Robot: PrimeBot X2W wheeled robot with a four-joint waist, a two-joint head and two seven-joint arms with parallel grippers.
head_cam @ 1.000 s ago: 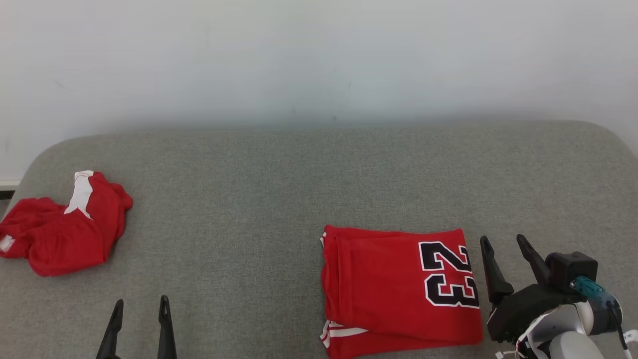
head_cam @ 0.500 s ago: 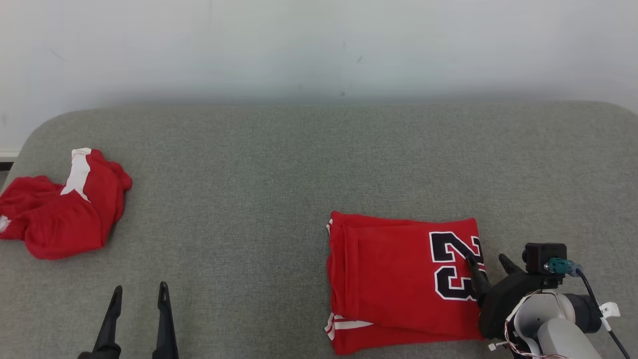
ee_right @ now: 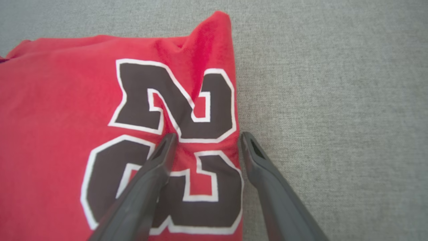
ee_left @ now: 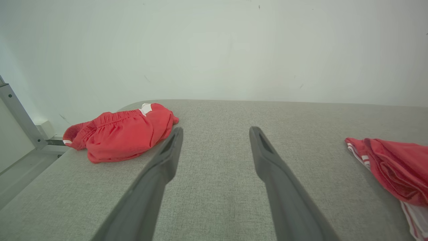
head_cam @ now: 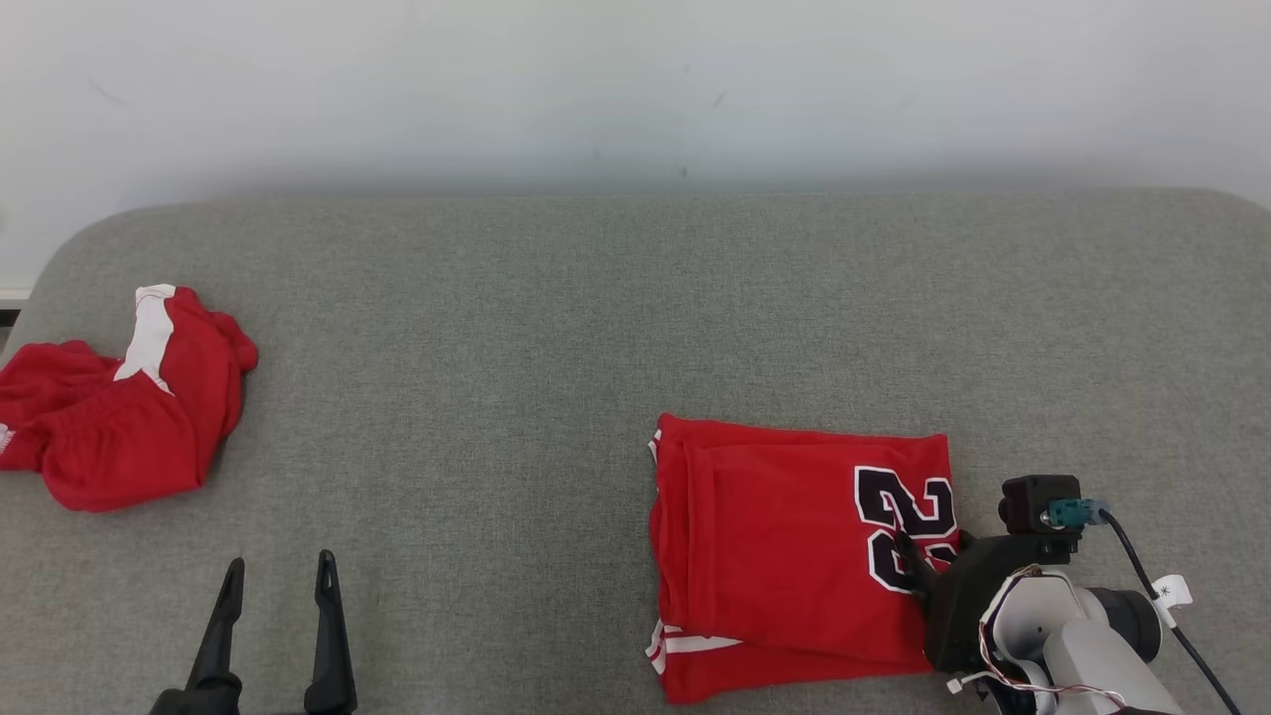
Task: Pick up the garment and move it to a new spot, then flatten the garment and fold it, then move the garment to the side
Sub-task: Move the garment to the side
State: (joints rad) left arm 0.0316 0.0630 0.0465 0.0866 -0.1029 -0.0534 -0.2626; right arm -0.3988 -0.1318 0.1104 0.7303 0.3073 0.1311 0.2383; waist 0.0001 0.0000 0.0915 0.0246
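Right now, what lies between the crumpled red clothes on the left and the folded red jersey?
Only bare grey fabric surface lies between the crumpled clothes and the folded jersey; the head view shows it plainly.

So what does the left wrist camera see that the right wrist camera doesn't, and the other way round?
Of the two, the left wrist view alone has the crumpled red garment, the white wall and the open left gripper above bare fabric. The right wrist view alone has the black number 23 close up and the open right gripper, its fingers straddling the edge of the folded jersey. Both share that jersey and the grey cushion.
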